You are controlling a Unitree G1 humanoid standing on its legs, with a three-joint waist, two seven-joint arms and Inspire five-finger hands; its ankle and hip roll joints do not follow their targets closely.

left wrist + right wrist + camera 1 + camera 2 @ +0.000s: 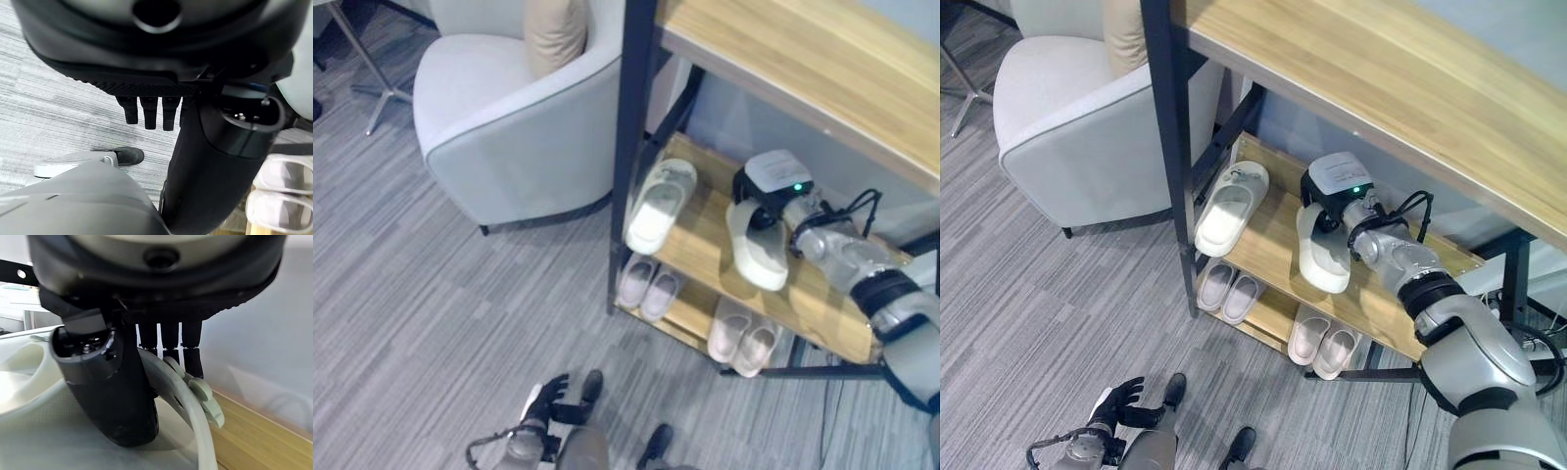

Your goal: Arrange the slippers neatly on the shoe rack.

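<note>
In the left eye view, the right hand is gripping a pale, rounded foam slipper on the middle shelf of the wood-and-black-metal shoe rack. A matching slipper is lying to its left; two pinkish pairs are sitting on the lower shelf. A grey upholstered armchair is standing left on striped carpet.

In the right eye view, the left hand is hanging low, fingers loosely spread.

In the right wrist view, thumb and fingers are pinching the slipper's decorated strap.
</note>
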